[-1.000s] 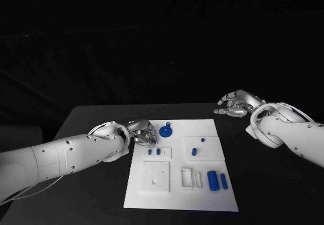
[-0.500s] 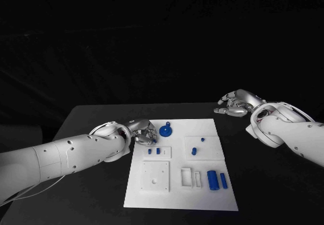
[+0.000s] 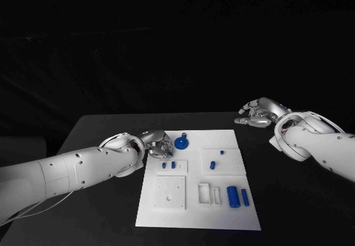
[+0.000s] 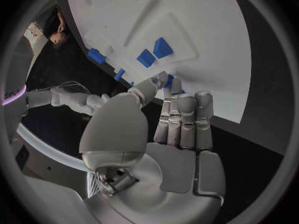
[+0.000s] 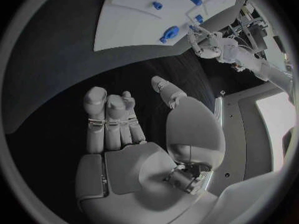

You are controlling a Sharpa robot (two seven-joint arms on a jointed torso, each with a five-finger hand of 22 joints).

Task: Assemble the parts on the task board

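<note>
The white task board point(image 3: 222, 215) lies in the middle of the black table. At its far left edge my left hand point(image 3: 152, 144) pinches a small blue part point(image 4: 169, 80) between thumb and fingertips, just above the board point(image 4: 206, 45). Two small blue pieces point(image 3: 169, 165) stand in a recess close by. A round blue part with a knob point(image 3: 182, 142) lies to the right of that hand. My right hand point(image 3: 259, 115) hovers off the board's far right corner, fingers loosely curled, thumb apart, nothing in it.
A blue peg point(image 3: 212, 165) and a smaller blue piece point(image 3: 221, 152) sit in a raised plate at the board's right edge. Two blue cylinders point(image 3: 237, 197) lie near the right edge, beside white slotted blocks point(image 3: 209, 194) and a square white plate point(image 3: 170, 192).
My left hand has edged slightly to the right toward the board with the small blue part. The right arm has not moved.
</note>
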